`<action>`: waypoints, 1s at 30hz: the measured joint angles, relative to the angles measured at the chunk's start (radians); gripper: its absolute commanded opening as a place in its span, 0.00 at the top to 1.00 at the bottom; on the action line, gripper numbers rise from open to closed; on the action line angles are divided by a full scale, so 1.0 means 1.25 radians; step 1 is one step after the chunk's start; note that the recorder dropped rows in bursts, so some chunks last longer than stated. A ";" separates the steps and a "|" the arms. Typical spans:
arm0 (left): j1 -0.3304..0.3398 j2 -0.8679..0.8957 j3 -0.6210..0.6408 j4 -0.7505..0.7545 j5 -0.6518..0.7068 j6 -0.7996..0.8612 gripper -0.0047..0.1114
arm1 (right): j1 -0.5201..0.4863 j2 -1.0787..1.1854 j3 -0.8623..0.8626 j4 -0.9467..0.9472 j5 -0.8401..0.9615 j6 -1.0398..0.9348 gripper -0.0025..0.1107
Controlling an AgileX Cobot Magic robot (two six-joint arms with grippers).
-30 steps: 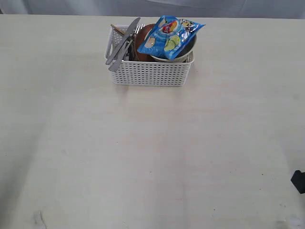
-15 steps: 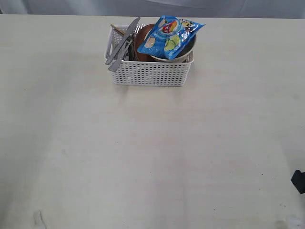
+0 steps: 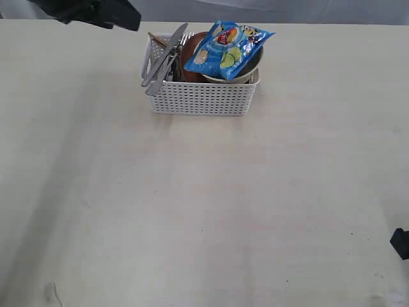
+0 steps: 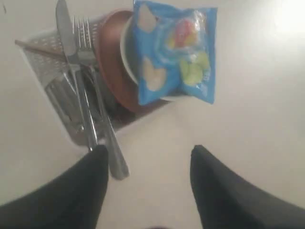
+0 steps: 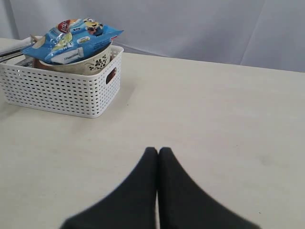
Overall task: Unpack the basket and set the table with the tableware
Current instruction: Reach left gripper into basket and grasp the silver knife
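Two grippers are pictured: the left gripper (image 4: 150, 150), jaws apart, is poised above the basket (image 3: 201, 99), whose knife (image 4: 64, 33) is best pinched mid-handle; the right gripper (image 5: 158, 150) is seen with jaws together.

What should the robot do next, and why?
Probably lower the open left end effector toward the cutlery: it lies clear of the bag in the basket, so it can likely come out first.
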 measured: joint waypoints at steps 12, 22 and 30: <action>-0.052 0.287 -0.124 -0.001 -0.125 0.115 0.57 | 0.000 0.000 0.000 0.000 0.000 0.000 0.98; -0.053 0.364 -0.188 0.073 -0.144 0.066 0.77 | 0.000 0.000 0.000 0.000 0.002 0.000 0.98; -0.053 0.379 -0.188 0.074 -0.146 0.066 0.55 | 0.000 0.000 0.000 0.000 0.002 0.000 0.98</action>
